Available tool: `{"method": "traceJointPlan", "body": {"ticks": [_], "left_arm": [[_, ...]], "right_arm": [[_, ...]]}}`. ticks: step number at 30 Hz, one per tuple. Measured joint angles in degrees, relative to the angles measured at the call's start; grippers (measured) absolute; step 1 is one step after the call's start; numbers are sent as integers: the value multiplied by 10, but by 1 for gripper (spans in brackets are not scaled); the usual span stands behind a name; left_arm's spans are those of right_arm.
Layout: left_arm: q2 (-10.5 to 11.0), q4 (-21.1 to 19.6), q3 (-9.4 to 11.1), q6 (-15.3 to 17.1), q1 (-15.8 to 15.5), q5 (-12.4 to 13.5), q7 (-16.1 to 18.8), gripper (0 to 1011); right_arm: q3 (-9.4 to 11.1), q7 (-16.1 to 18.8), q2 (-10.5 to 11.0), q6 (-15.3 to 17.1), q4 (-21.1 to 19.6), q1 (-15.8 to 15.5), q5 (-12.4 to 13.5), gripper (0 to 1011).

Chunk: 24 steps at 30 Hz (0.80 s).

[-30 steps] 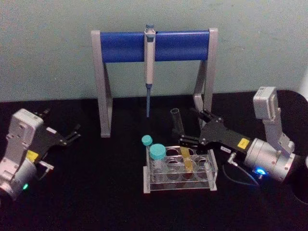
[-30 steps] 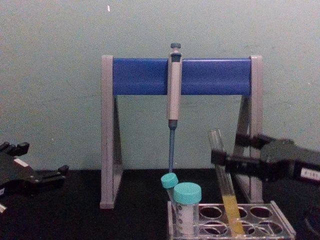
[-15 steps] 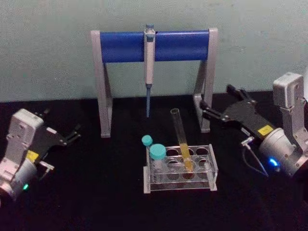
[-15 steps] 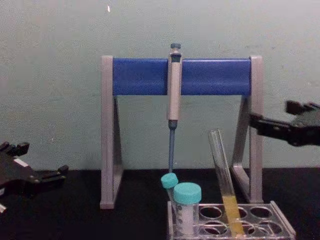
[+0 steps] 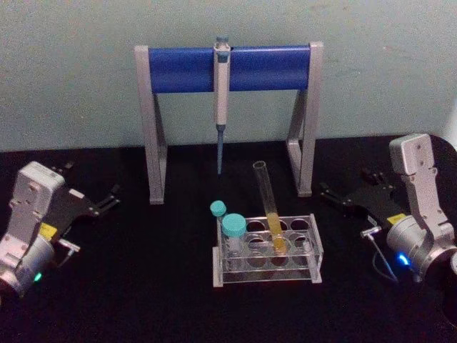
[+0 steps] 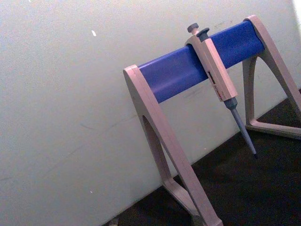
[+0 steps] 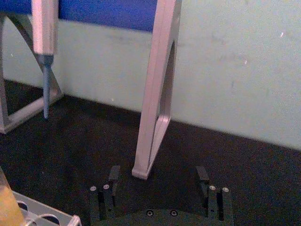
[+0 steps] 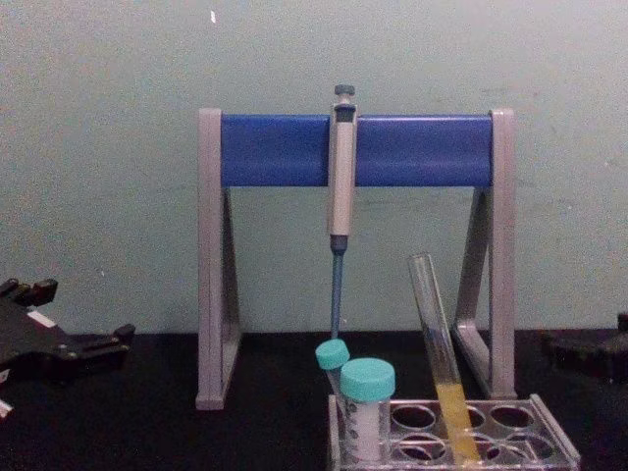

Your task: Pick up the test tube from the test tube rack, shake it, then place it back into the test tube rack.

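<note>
The test tube (image 5: pixel 268 202) is a slim clear glass tube with yellow liquid at its bottom. It stands leaning in a hole of the clear plastic test tube rack (image 5: pixel 307 266), free of any grip, and appears in the chest view as the test tube (image 8: pixel 436 339) in the rack (image 8: pixel 549 442). My right gripper (image 5: pixel 346 186) is open to the right of the rack, well apart from the tube. In the right wrist view its fingers (image 7: pixel 114 178) stand wide apart with nothing between them. My left gripper (image 5: pixel 89 184) is parked open at the far left.
Two teal-capped tubes (image 5: pixel 233 229) stand in the rack's left holes. Behind the rack rises a grey-and-blue pipette stand (image 5: pixel 228 68) with a pipette (image 5: pixel 221 100) hanging from it; its right leg (image 7: pixel 157 94) is just beyond my right gripper. The table is black.
My right gripper has drawn back from the test tube to the right, then sunk lower. The tube stays leaning in the rack. The left arm is still.
</note>
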Motion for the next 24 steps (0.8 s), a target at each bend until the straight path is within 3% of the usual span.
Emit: {"method": "traceJointPlan", "body": {"ticks": [7,24], "left_arm": [[0,0,0,0,0,0,0,1001],[0,0,0,0,0,0,0,1001]], "right_arm": [[4,13,-8,8,16,4,0,1000],[3,9,-7,9,14,4,-1,1000]]}}
